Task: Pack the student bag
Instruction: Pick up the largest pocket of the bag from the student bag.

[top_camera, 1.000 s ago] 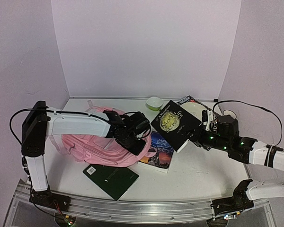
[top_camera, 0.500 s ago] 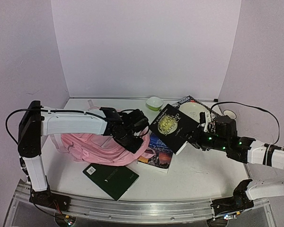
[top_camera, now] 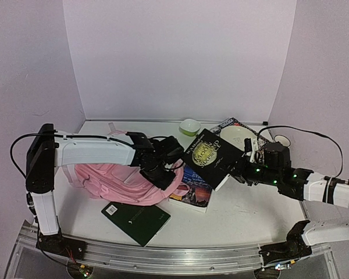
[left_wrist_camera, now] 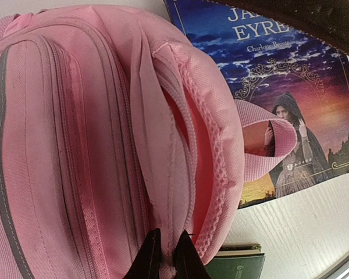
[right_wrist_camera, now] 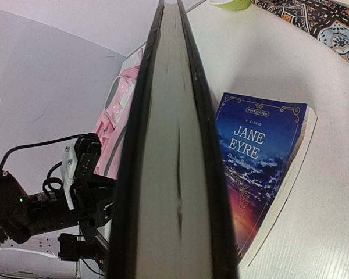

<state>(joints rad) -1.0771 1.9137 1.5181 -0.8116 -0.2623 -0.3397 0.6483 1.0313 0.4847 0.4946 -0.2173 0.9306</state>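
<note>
Leftward by a little is how the thick black paperback with the gold moon on its cover [top_camera: 214, 156] has shifted, the right arm reaching further across the middle of the overhead view. The left gripper [left_wrist_camera: 167, 243] has settled at the bag's mouth.

The student bag [top_camera: 113, 180], a soft pink fabric backpack, lies flat left of centre on the white table [top_camera: 244, 215]. Its top points right and its carry loop rests on the blue Jane Eyre paperback [left_wrist_camera: 291, 87]. At the bottom of the left wrist view the black fingers are pinched together on a fold of pink fabric beside the zip. Judging by that, they hold the lip so the main compartment gapes.

The right gripper [top_camera: 242, 170] clamps the black paperback by its lower right corner. It holds the book off the table, tilted, with the far end aimed at the opening. The right wrist view sees it edge-on, page block facing the camera, likely so it can slide in narrow end first.

A dark green hardback [top_camera: 136, 218] lies just below the bag.
</note>
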